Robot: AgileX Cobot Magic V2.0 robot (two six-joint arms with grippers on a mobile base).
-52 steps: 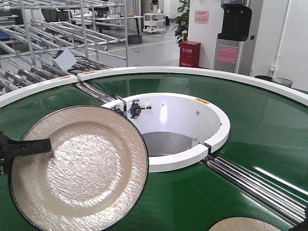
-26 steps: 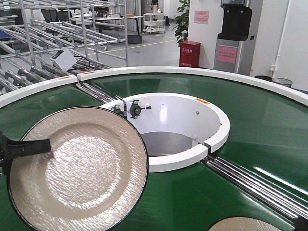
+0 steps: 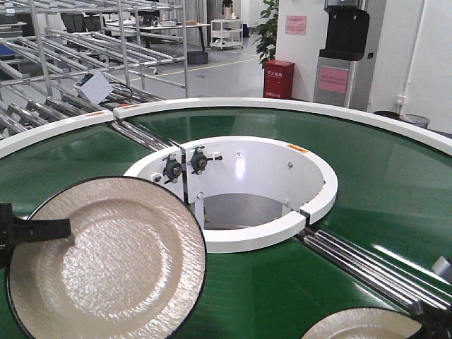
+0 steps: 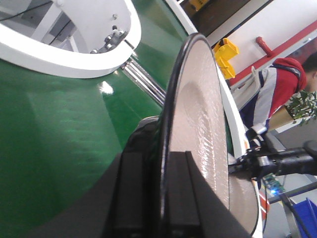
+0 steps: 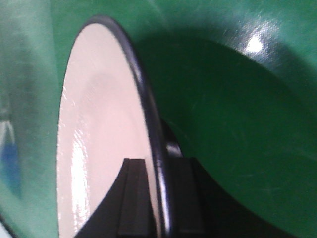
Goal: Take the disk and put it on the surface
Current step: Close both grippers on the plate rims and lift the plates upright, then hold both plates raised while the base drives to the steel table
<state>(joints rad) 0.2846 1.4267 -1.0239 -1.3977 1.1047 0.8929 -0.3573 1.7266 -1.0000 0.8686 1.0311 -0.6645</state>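
Left disk [image 3: 106, 261]: near left of scene, over the green conveyor belt [image 3: 381, 176], face turned up and toward the front camera. Its left rim sits between the fingers of the left gripper [image 4: 158, 196]. In the left wrist view, one black finger [image 4: 130, 198] lies on the underside and one on the pale face, with the rim pinched between them. Jaws clenched on the disk.

Right disk [image 3: 360, 326]: near right corner, mostly cut off by the frame edge. The right gripper [image 5: 158, 198] clamps its rim the same way, one finger on each side. Cannot tell whether either disk touches the belt.

Around:
- A white ring hub [image 3: 282, 226] sits at the belt's centre, just beyond the left disk's far edge.
- Steel rollers [image 3: 367, 268] run from the hub toward the near right, beyond the right disk.
- Metal racks [image 3: 70, 56] stand far left, and a red box [image 3: 279, 79] stands by the far wall.
- A person in a red and grey jacket [image 4: 277, 94] shows past the disk in the left wrist view.

Look of the disks: round, cream, rippled glossy face, shallow central well, thin black rim.
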